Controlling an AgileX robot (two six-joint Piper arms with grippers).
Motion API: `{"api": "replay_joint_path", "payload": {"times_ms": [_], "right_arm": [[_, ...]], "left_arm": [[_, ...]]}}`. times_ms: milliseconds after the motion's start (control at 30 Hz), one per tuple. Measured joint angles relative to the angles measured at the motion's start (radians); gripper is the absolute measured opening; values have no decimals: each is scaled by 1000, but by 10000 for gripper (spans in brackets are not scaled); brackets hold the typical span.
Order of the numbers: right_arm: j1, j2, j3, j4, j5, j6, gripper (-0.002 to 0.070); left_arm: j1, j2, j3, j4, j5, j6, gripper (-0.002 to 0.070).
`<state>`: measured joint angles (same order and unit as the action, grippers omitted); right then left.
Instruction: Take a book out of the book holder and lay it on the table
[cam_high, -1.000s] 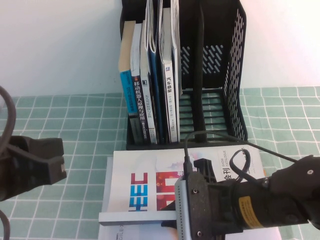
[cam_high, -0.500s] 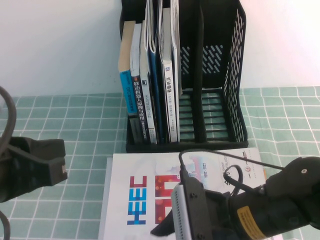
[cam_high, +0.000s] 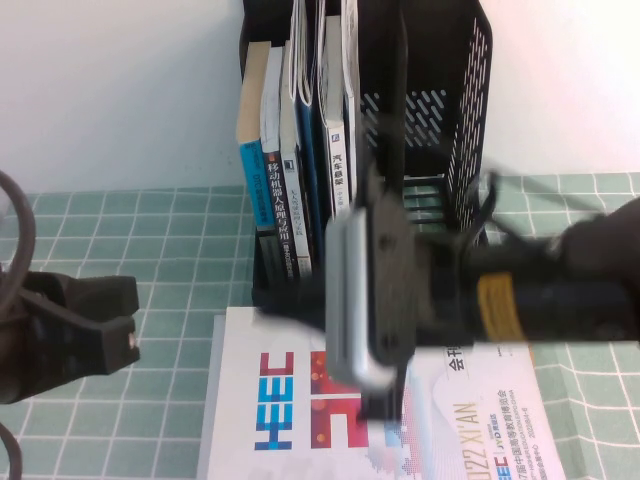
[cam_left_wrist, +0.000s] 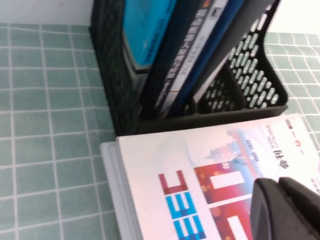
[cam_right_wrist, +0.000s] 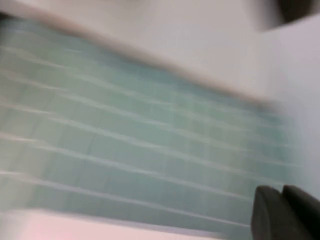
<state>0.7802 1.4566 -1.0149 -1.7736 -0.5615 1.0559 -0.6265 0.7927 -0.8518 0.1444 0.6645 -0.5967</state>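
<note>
Pale green cloth with a white grid covers the table (cam_high: 120, 240), and on it we see the large thin white magazine (cam_high: 270, 400) with blue "HEEC" and red lettering lying flat, just in front of the tall black plastic book holder (cam_high: 470, 150). The right pincer (cam_high: 385, 400) hangs blurred above the magazine; its fingers are nearly closed, holding nothing. The left pincer (cam_high: 120, 325) sits at the table's left, and its fingers are closed and empty.

Several upright books (cam_high: 290, 190) stand packed together, spines facing out. One light-blue book (cam_left_wrist: 147, 30) stands outermost. A white wall (cam_high: 110, 90) rises behind.
</note>
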Motion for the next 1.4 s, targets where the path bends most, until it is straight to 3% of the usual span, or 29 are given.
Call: {"api": "replay_joint_path", "payload": {"times_ms": [133, 233, 400, 533, 767, 1167, 1400], "right_arm": [[0, -82, -45, 3, 386, -157, 8], [0, -131, -51, 110, 716, -340, 3], [-9, -185, -91, 691, 1266, -933, -1], [-24, -251, -80, 1071, 1522, -1151, -1], [-24, -500, 131, 1334, 1488, -1147, -2], [-24, -975, 649, 1360, 1047, -936, -2], [-24, -1110, 780, 1362, 982, -884, -2]], "left_arm": [[0, 0, 0, -50, -32, 77, -3], [0, -4, 0, -72, -53, 135, -3], [0, -22, 0, -86, -90, 252, -3], [0, -57, 12, -89, -152, 332, -3], [0, -183, 150, -83, -359, 412, -3], [0, -413, 471, -83, -574, 434, -3], [0, -466, 573, -83, -611, 436, -3]]}}
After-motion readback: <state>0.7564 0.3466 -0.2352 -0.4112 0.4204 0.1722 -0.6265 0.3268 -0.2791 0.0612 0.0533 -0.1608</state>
